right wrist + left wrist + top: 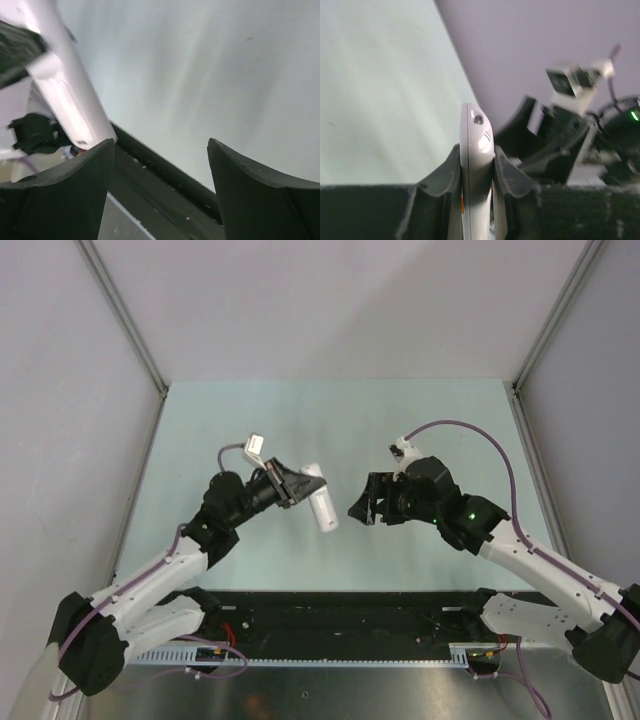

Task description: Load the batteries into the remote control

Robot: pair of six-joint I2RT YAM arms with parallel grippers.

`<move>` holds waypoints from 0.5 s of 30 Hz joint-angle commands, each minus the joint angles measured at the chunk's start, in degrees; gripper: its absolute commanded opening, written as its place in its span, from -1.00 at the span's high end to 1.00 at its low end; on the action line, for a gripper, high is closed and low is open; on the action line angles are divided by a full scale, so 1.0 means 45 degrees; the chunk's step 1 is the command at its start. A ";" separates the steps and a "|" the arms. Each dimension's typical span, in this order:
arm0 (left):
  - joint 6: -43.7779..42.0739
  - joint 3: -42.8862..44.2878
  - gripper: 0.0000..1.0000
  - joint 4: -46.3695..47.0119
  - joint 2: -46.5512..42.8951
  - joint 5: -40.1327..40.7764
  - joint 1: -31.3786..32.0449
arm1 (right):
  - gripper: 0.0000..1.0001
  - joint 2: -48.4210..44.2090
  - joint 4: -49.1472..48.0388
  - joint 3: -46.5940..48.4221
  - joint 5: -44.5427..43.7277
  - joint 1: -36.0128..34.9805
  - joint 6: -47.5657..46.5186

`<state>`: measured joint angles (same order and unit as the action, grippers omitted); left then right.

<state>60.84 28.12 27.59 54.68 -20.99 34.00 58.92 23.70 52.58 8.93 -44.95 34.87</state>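
the pale green desk (250, 420) is lying open on every side of the two arms. bare surface is stretching from the wrists to the far edge and out to the left and right edges, where metal rails (130, 330) are framing the grey walls (60, 440). along the near edge a dark strip (340, 615) is carrying the arm bases. both wrists are hanging over the middle of the desk, facing each other, well away from every rail.

the left fingers (288, 485) are clenching the remote control (322, 505) at one end. its white body is sticking out past the tips, pointing toward the right arm and slanting toward the near edge. in the left wrist view the remote control (476, 150) is standing edge-on between the two grey pads (442, 175), one pressing on each side, with its rounded end reaching beyond them.

the right fingers (362, 507) are spread wide and released, with nothing between them. in the right wrist view the remote control (70, 95) is running down from the upper left, its end arriving just beside the tip of the left-hand finger (65, 190). the other finger (260, 195) is standing well apart from it. from above, a narrow gap is showing between the remote's free end and the right fingers.
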 commanded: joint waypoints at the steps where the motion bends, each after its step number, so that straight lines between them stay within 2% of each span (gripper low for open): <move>1: -0.3301 0.3039 0.99 -0.5790 0.0579 0.3312 0.0042 | -0.58 -0.0456 0.1879 0.0699 -0.3618 -0.0070 -0.0328; 2: -0.3653 0.3474 1.00 -0.7327 0.0874 0.4439 0.0062 | -0.56 -0.0456 0.2171 0.0699 -0.3876 -0.0070 -0.0347; 5: -0.4573 0.5095 1.00 -0.9949 0.2592 0.6513 0.0140 | -0.56 -0.0534 0.2602 0.0699 -0.4815 -0.0129 -0.0444; 15: -0.5667 0.7361 1.00 -1.1990 0.6675 0.9934 0.0276 | -0.55 -0.0963 0.3052 0.0699 -0.5343 -0.0167 -0.0952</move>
<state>38.92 54.76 -20.47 80.88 13.78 34.70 56.36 36.38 53.28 -12.08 -45.32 32.32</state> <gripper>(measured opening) 0.254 0.780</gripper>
